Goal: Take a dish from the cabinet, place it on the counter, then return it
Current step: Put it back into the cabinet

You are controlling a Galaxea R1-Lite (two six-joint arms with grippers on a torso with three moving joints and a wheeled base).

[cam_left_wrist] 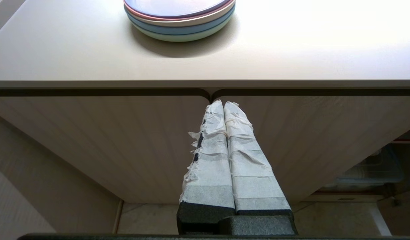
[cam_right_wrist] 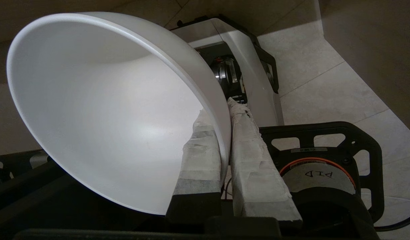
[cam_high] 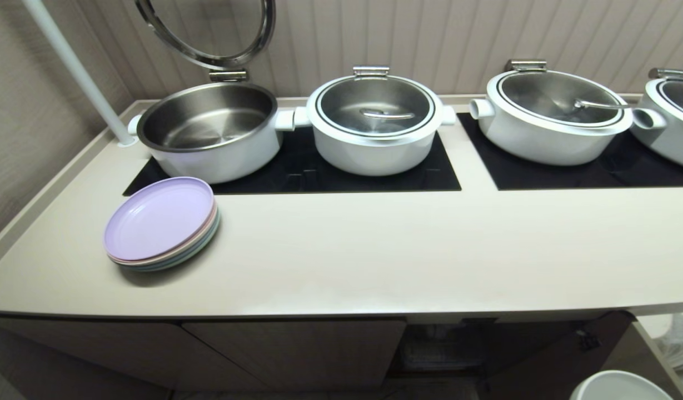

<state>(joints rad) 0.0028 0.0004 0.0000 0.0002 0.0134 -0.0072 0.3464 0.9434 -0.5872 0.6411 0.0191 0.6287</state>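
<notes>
The dish [cam_right_wrist: 101, 110], a plain white bowl, hangs tilted on its side in my right gripper [cam_right_wrist: 220, 110], which is shut on its rim with one taped finger inside and one outside. Its rim [cam_high: 619, 387] shows low at the right of the head view, below the level of the counter [cam_high: 374, 250]. The cabinet [cam_high: 297, 350] under the counter has ribbed doors [cam_left_wrist: 108, 143], and a dark open section [cam_high: 441, 347] lies right of them. My left gripper [cam_left_wrist: 224, 104] is parked shut and holding nothing in front of the closed doors.
A stack of pastel plates [cam_high: 160, 222] with a lilac one on top sits at the counter's left. An open steel pot [cam_high: 208, 130] and lidded white pots [cam_high: 374, 122] [cam_high: 552, 116] stand on the black hob panels [cam_high: 447, 175]. A white pole [cam_high: 74, 72] rises at the back left.
</notes>
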